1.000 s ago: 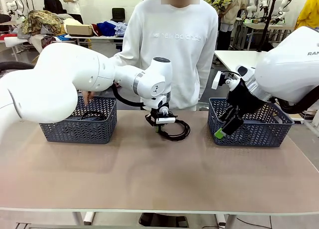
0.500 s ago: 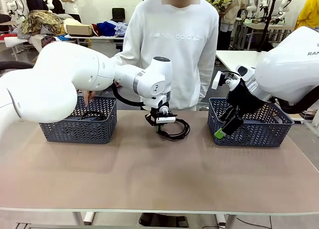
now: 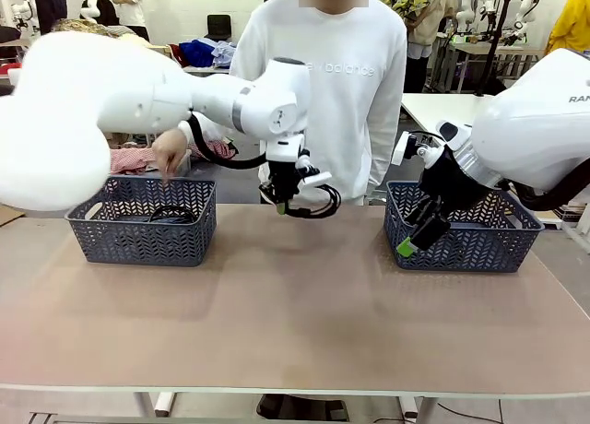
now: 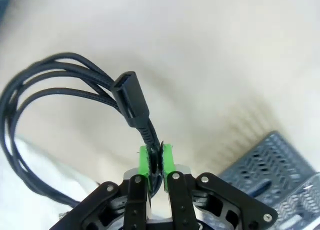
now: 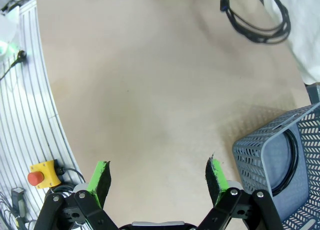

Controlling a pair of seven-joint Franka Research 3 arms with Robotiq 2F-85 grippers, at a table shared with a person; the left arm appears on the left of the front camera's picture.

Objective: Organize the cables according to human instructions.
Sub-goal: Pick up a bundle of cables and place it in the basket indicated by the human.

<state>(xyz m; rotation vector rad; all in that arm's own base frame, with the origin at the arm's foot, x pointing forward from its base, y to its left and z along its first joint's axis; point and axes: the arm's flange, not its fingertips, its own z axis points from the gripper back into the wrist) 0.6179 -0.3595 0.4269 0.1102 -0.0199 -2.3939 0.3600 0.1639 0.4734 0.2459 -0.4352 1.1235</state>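
My left gripper (image 3: 281, 203) hangs above the far middle of the table, shut on a coiled black cable (image 3: 315, 201) that dangles from it. In the left wrist view the green pads (image 4: 144, 161) pinch the cord just below its flat plug (image 4: 131, 94), and the loops (image 4: 45, 85) swing off to the left. A second cable (image 3: 171, 212) lies in the left basket (image 3: 143, 232). My right gripper (image 3: 412, 242) is open in front of the right basket (image 3: 466, 240); between its fingers (image 5: 216, 174) there is only bare tabletop. A cable (image 5: 294, 155) lies in that basket (image 5: 260, 155).
The person stands at the far side, one hand (image 3: 170, 153) lowered over the left basket's back rim. A red stop button (image 5: 35, 178) sits off the table edge in the right wrist view. Bare tabletop spans the middle and front.
My left arm has lifted the coiled cable off the table and carried it up and slightly back. The person's hand has risen above the left basket. The right arm has not moved.
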